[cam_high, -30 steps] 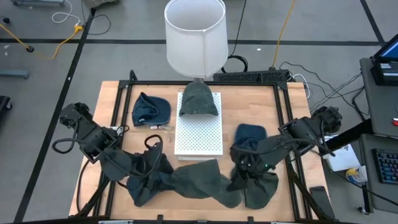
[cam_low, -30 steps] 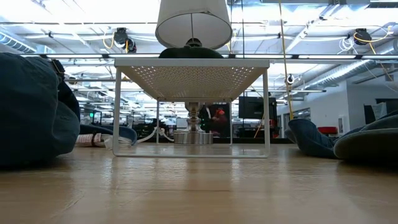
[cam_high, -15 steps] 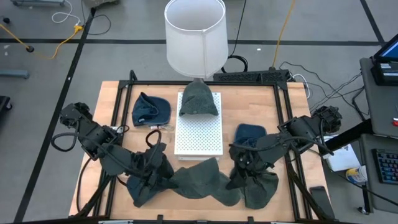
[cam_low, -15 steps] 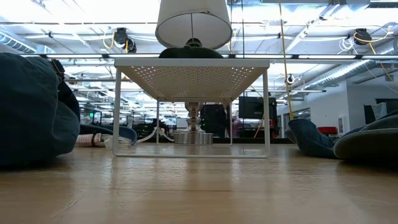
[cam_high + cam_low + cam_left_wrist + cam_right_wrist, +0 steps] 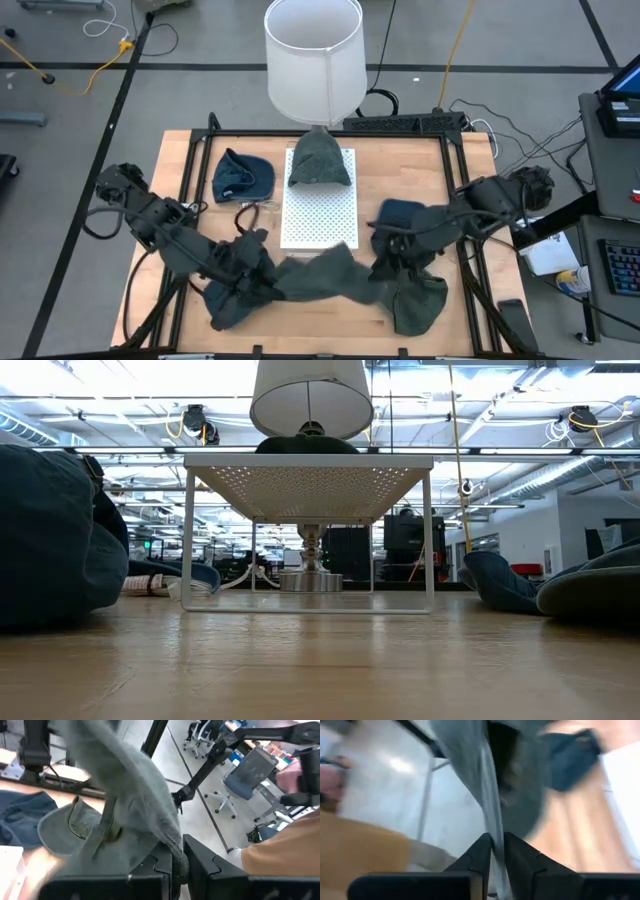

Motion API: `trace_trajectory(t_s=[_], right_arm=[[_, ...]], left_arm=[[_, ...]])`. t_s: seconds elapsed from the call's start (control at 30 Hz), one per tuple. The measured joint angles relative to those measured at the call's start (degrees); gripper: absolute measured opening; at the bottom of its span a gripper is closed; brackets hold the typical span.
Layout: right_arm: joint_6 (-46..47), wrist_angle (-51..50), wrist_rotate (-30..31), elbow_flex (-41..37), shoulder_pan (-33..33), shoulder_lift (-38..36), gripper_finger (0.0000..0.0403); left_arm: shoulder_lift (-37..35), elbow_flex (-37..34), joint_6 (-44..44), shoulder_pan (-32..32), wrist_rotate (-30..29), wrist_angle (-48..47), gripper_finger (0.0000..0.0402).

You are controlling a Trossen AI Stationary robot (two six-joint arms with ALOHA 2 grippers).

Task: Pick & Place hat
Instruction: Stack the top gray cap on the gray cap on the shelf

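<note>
A grey-green hat (image 5: 322,272) hangs stretched between my two grippers over the table's near middle, its far edge just above the near end of the white perforated stand (image 5: 318,215). My left gripper (image 5: 266,280) is shut on the hat's left end and my right gripper (image 5: 384,266) on its right end. Neither gripper shows in the low view. My left gripper pinches a bunched fold of the hat's cloth (image 5: 172,851) between its two fingers, coming slanting down from the table's left. The hat is lifted clear and spreads away from the fingers. My right gripper has a thin edge of the hat's cloth (image 5: 492,837) between its two fingers, which stand close together. It comes slanting down from the table's right, and the cloth runs on beyond the fingertips.
A green hat (image 5: 319,160) lies on the stand's far end under a white lamp (image 5: 314,58). A blue hat (image 5: 242,177) lies far left, another blue one (image 5: 402,213) right of the stand. A grey-green hat (image 5: 418,305) lies near right and a dark one (image 5: 226,306) under my left arm.
The held hat drooped toward the near edge a second ago. Its middle has since risen and shifted toward the far edge, so it now spans more level between the grippers. My right gripper has drawn slightly toward the far edge.
</note>
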Motion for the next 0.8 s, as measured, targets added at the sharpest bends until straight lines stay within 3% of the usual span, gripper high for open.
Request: trace_trajectory(t_s=[0.27,0.4,0.57,0.67,0.8], right_arm=[[-0.1,-3.5,4.2,0.0,-1.1,-2.7,0.0158],[-8.2,-3.5,11.0,0.0,-1.0,-2.7,0.0202],[-23.6,-2.6,25.7,-0.7,0.5,-2.7,0.0210],[-28.3,-2.5,34.8,-0.8,0.8,-2.7,0.0204],[-34.7,1.1,41.6,-0.8,0.3,-2.6,0.0197]], left_arm=[[-2.9,0.0,-1.3,-1.0,-5.5,-0.9,0.0024],[-4.6,0.0,-2.5,-1.0,-10.1,-0.3,0.0024],[-6.0,0.0,-4.4,-1.0,-17.8,-0.2,0.0024],[-6.7,0.0,-4.4,-0.8,-21.9,0.8,0.0024],[-6.8,0.0,-2.6,-0.2,-24.2,4.6,0.0024]])
